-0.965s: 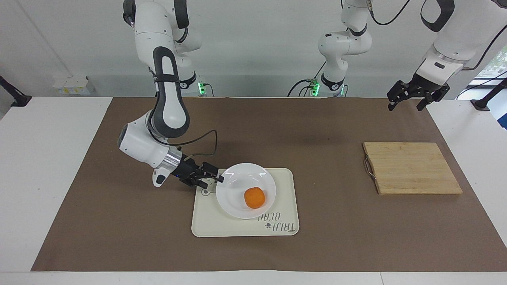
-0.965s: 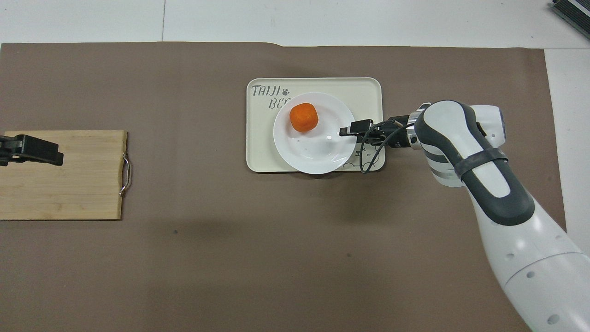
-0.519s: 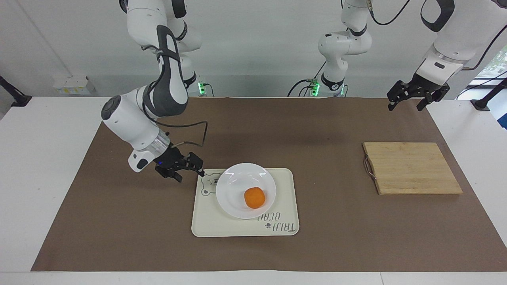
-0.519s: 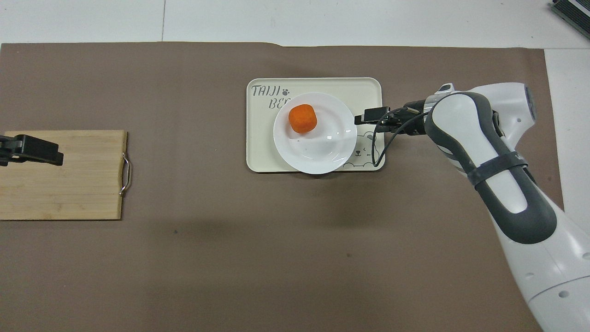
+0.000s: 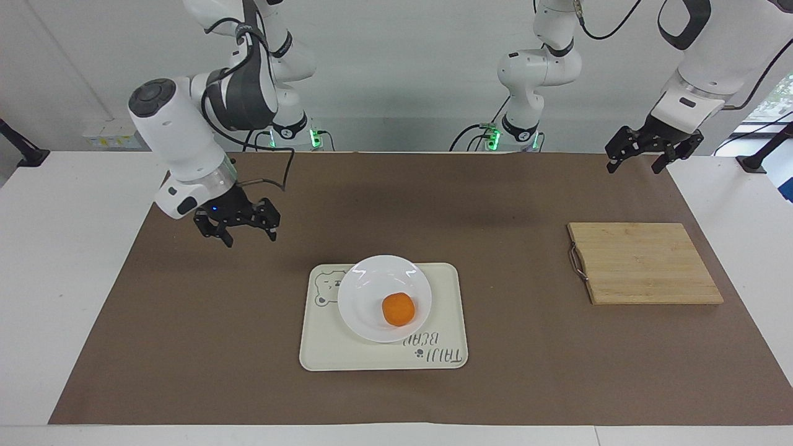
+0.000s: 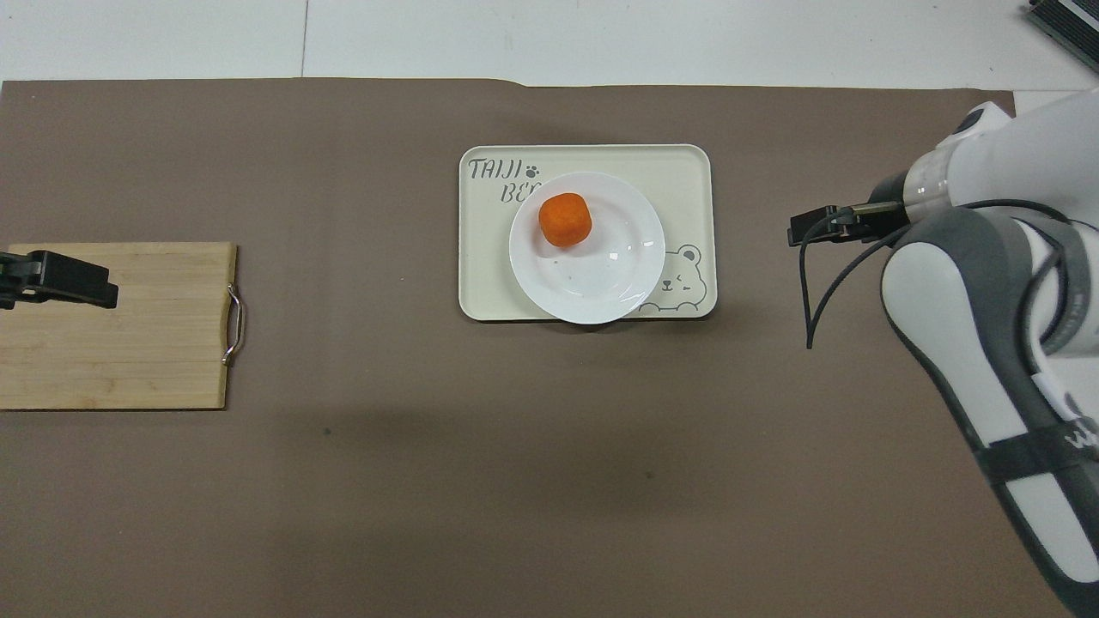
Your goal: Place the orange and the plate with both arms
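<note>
The orange (image 5: pixel 398 309) lies on the white plate (image 5: pixel 372 288), toward the rim farther from the robots. It also shows in the overhead view (image 6: pixel 565 219) on the plate (image 6: pixel 601 275). The plate rests on the cream bear tray (image 5: pixel 328 350). My right gripper (image 5: pixel 249 236) is open and empty, raised over the bare brown mat toward the right arm's end of the table, well apart from the tray. It also shows in the overhead view (image 6: pixel 803 232). My left gripper (image 5: pixel 633 167) is open and empty, and waits high over the left arm's end of the table.
The tray (image 6: pixel 678 180) lies mid-table on a brown mat (image 5: pixel 508 371). A wooden cutting board (image 5: pixel 644 263) with a metal handle lies toward the left arm's end; in the overhead view the left gripper (image 6: pixel 86 287) overlaps the board (image 6: pixel 112 352).
My right gripper has drawn back and up from the plate's rim toward the right arm's end. The plate, orange and left arm have not moved.
</note>
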### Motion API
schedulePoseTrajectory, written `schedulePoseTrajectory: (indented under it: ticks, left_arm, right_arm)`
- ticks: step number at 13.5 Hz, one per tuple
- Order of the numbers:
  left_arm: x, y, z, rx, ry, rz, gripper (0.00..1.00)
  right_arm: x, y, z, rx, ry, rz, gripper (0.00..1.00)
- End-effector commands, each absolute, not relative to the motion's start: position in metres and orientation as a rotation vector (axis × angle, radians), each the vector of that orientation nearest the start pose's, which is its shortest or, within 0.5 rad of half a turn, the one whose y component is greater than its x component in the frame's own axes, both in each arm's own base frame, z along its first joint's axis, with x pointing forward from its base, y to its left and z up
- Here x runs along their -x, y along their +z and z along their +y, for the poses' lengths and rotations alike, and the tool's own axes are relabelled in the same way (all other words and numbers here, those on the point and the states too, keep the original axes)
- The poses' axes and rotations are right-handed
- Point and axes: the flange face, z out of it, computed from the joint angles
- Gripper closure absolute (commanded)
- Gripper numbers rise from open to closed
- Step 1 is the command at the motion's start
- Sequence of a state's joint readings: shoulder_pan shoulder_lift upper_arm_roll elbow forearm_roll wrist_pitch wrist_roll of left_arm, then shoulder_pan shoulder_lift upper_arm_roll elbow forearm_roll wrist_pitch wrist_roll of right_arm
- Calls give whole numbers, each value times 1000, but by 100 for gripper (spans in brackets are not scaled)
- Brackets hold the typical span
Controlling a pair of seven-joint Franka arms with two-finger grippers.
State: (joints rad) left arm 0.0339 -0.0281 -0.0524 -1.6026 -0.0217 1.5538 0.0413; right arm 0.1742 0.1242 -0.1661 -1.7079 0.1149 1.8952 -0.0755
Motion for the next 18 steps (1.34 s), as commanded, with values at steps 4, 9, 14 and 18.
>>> schedulePoseTrajectory:
  ticks: [4, 9, 14, 18]
  left_arm:
    - [-539, 627, -10, 3147, 7, 99, 0]
    - [-539, 626, -10, 3147, 10, 99, 0]
    - [-539, 626, -10, 3147, 10, 99, 0]
    - [-539, 626, -10, 3147, 10, 99, 0]
  right_arm:
    - [-564, 576, -39, 3109, -81, 77, 0]
    - [-537, 662, -35, 3104, -52, 152, 0]
    - [-538, 649, -14, 3152, -67, 117, 0]
    - [-533, 648, -13, 3143, -26, 104, 0]
